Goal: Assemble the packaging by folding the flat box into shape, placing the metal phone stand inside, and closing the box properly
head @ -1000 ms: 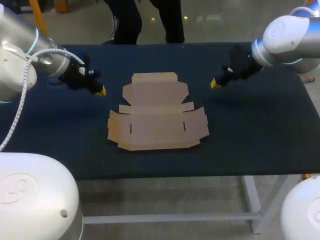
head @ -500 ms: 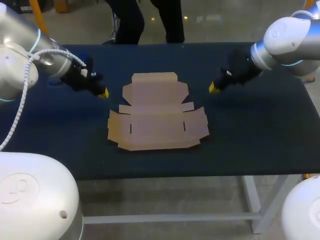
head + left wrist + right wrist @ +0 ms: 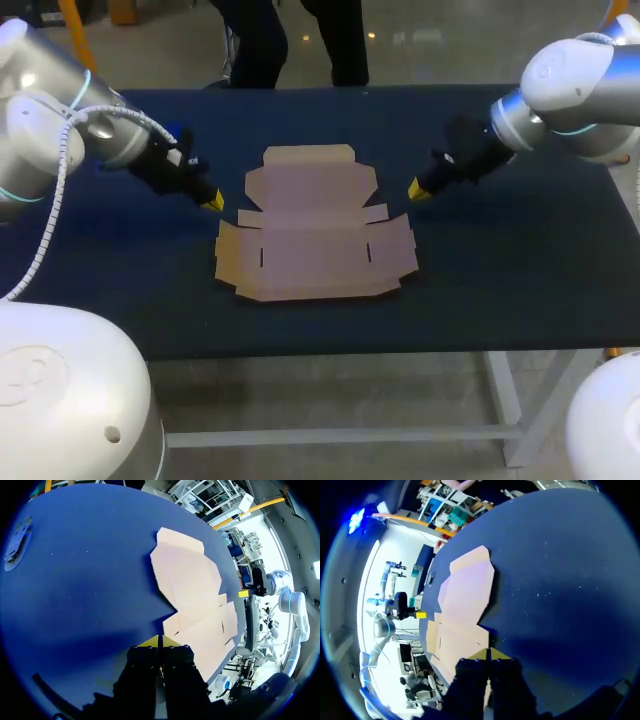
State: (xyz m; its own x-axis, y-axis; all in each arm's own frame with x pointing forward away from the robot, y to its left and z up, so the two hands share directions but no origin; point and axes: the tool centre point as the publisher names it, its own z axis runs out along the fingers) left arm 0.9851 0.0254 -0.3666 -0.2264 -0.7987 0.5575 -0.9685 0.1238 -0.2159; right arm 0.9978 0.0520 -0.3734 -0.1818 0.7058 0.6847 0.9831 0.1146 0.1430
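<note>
Flat box [image 3: 315, 225] lay unfolded near the middle of the dark table [image 3: 520, 270], both claws pinched together beside it.

The cardboard sheet rested face-up, its narrower lid panel toward the far edge and its wider panel with side flaps toward the near edge. The left gripper [image 3: 213, 203] sat just beside the sheet's left edge, near where the two panels meet, yellow tips pressed together on nothing. The right gripper [image 3: 415, 190] was near the matching spot on the right edge, tips likewise together and empty. Neither visibly touched the cardboard.
</note>
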